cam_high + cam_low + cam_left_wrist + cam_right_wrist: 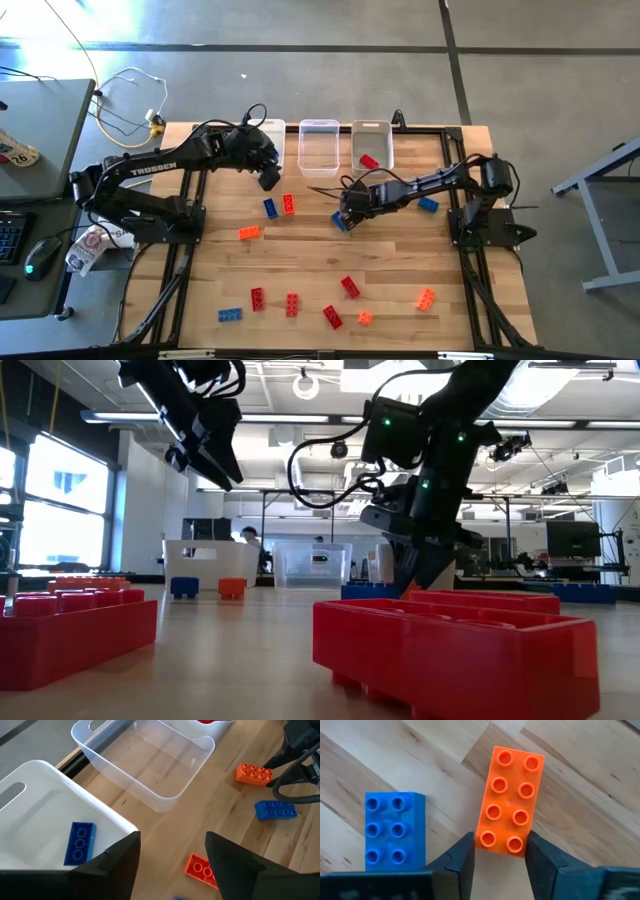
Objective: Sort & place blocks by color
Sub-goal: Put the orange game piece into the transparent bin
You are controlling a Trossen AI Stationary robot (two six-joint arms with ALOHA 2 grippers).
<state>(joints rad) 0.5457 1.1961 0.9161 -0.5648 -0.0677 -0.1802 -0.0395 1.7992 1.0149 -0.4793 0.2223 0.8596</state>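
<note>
right tool [499, 857] clamped on orange block's [510, 800] end, blue block [394, 831] just beside, left tool [172, 852] open, empty

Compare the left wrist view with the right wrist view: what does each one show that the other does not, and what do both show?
Only the left wrist view shows the white bin holding a blue brick, and the empty clear bin. Both wrist views show the right hand closed on the end of the orange brick. Both show that orange brick beside a blue brick on the wooden table.
</note>
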